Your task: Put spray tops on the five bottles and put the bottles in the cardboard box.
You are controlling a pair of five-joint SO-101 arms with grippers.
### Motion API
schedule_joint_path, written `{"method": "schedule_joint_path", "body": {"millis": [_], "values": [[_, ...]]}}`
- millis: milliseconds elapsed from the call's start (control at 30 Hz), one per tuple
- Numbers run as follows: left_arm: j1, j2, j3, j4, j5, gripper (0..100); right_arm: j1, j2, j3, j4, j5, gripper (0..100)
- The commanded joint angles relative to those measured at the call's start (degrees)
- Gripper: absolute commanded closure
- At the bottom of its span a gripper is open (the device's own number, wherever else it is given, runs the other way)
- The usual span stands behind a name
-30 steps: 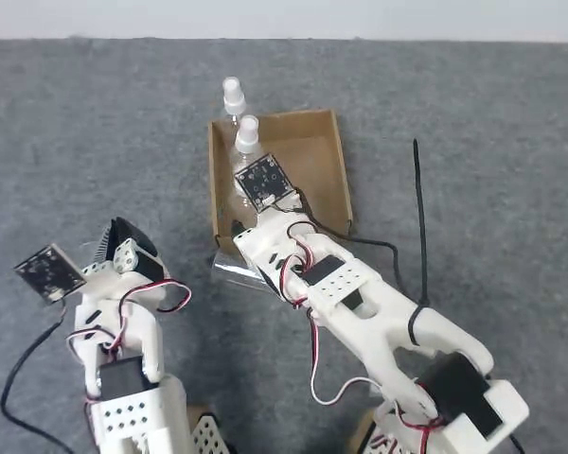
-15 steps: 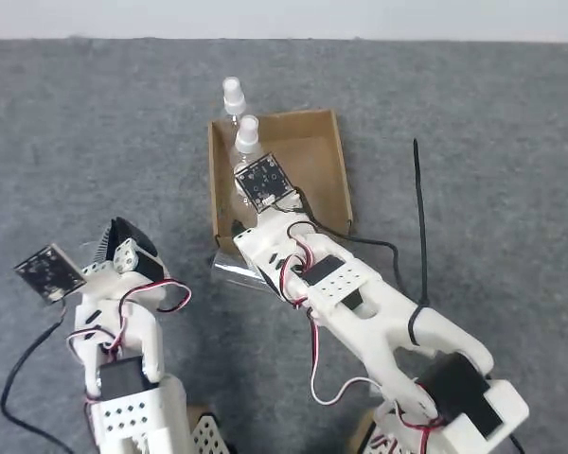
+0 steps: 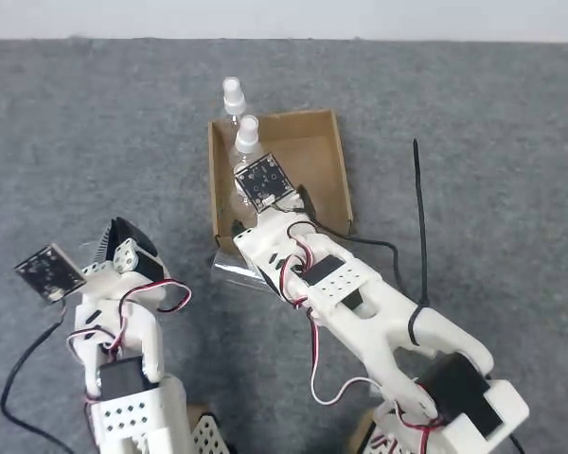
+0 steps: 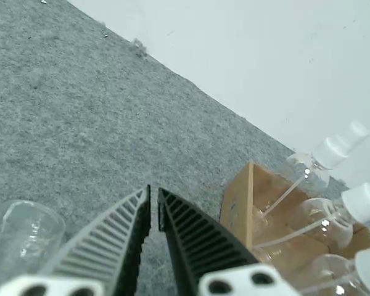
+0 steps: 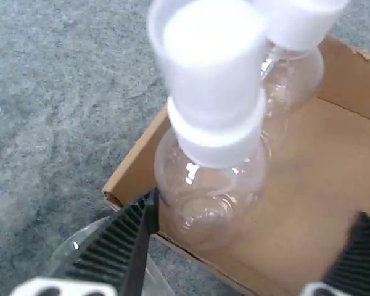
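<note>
One cardboard box [image 3: 310,156] holds three capped bottles [image 4: 324,223] in a row along its left side. One uncapped bottle [image 3: 233,270] lies just outside the box. The right gripper [image 5: 246,246] gapes wide over the box, gripping nothing. The left gripper [image 4: 154,206], well apart from the box, is nearly closed and empty.

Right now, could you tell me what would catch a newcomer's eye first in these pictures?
The cardboard box mid-table, with white-capped bottles in a row along its left side. The right gripper hangs over the box's near end, fingers wide open before the nearest bottle; the left gripper sits shut, off to the box's left.
</note>
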Motion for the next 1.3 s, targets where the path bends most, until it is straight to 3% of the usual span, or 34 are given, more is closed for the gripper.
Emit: {"method": "schedule_joint_path", "body": {"millis": [0,200,1267], "values": [[0.0,-0.7,-0.7,0.2,-0.5,99,0.7,-1.0,-0.6,2.2,0.0,56.4],[0.0,-0.7,-0.7,0.2,-0.5,99,0.7,-5.8,0.2,3.6,-0.2,56.6],[0.0,-0.7,-0.7,0.2,-0.5,99,1.1,-37.6,0.4,39.0,0.0,56.7]]}}
